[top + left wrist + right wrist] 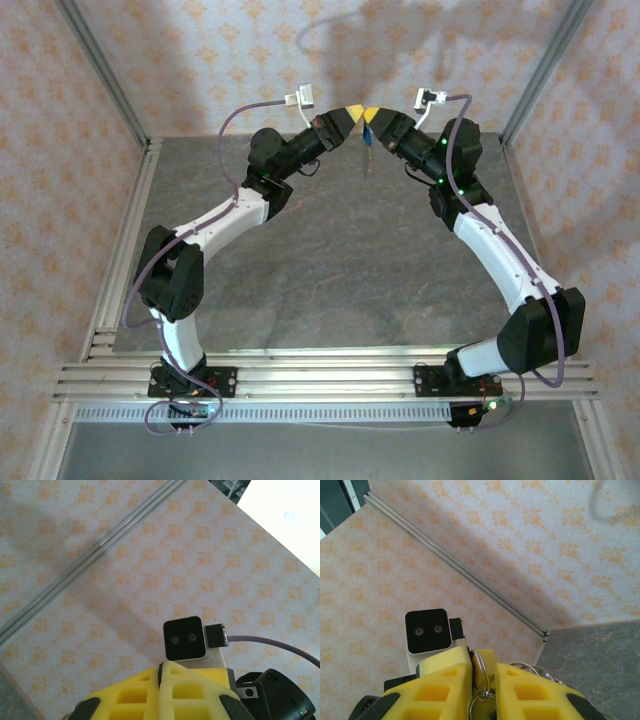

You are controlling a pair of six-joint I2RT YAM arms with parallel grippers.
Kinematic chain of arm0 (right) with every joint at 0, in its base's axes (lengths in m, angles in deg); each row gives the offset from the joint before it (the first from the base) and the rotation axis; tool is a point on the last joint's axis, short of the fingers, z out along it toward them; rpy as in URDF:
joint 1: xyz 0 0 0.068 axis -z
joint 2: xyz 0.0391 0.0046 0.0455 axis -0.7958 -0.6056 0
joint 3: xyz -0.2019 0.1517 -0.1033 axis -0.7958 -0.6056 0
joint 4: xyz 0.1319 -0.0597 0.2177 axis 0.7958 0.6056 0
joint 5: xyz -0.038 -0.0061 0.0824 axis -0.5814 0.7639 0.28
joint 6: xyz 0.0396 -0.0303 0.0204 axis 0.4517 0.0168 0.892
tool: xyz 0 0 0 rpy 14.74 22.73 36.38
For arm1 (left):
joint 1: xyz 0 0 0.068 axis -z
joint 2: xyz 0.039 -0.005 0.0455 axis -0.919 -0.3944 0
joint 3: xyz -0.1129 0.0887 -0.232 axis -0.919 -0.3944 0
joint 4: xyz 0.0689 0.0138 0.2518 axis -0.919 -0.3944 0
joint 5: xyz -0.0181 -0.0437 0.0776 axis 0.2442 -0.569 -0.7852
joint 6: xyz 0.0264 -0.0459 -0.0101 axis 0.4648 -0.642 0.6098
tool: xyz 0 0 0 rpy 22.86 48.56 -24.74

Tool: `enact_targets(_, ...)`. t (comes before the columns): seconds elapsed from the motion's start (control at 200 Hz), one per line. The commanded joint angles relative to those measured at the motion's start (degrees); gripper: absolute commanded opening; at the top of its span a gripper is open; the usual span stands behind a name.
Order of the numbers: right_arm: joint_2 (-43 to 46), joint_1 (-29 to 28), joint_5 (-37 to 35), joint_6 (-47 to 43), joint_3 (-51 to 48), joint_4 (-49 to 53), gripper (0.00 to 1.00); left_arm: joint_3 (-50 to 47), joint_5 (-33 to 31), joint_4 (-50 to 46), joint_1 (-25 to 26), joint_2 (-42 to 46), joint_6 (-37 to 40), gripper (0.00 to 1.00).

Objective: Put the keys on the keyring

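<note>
High above the table's [330,260] far edge, both arms are raised and the grippers meet tip to tip. Yellow fingers of the left gripper [351,113] are pressed together, closed; its wrist view shows nothing between them. On the right gripper [373,117] the fingers sit a narrow gap apart. The metal keyring [480,665] stands upright in that gap, close against one pad; cannot tell whether it is pinched. Wire loops [536,671] show just beside the other finger. The blue key [367,136] hangs in mid-air directly below the tips, a thin strand [366,165] dangling under it.
</note>
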Motion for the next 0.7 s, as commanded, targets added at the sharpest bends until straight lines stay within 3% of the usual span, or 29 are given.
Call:
enact_targets(0.0,0.24,-0.22,1.42,-0.2,1.83,-1.64,0.15,2.62,1.21,2.88,0.42,1.58,0.48,0.0)
enact_targets(0.56,-2.74,-0.2,2.43,0.12,6.73,-0.73,0.13,3.06,2.36,2.66,0.51,1.68,0.38,0.0)
enact_targets(0.641,-2.94,-0.23,2.6,-0.01,6.86,-0.78,0.0,3.14,2.52,2.64,0.46,1.67,0.31,0.0)
enact_targets(0.696,-3.0,-0.13,2.66,-0.27,7.03,-0.69,0.0,3.23,2.62,2.49,0.47,1.67,0.39,0.0)
